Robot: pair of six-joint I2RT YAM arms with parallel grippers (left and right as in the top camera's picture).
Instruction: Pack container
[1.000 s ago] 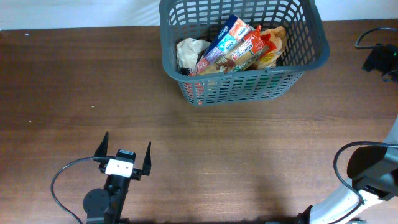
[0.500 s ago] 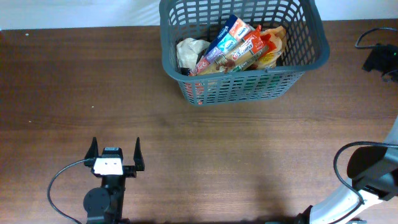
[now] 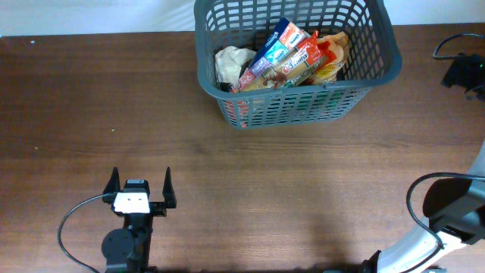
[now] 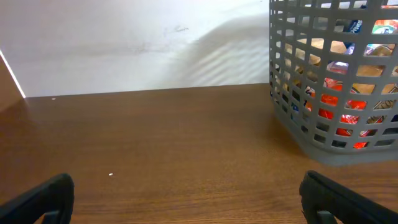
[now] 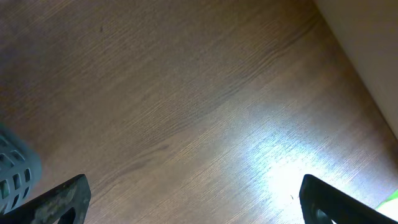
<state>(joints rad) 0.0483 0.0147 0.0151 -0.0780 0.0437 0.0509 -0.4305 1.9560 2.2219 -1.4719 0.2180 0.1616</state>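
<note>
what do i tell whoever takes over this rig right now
Left gripper: open, empty, low over the near left of the table.
Right gripper: open, empty, over bare wood, the arm at the near right edge.
Basket: upright at the far middle of the table, holding snack packets and a pale bag.
Done: those items are in the basket.
Left: the overhead view shows no loose item on the table, so packing looks finished. Confirm before ending.
</note>
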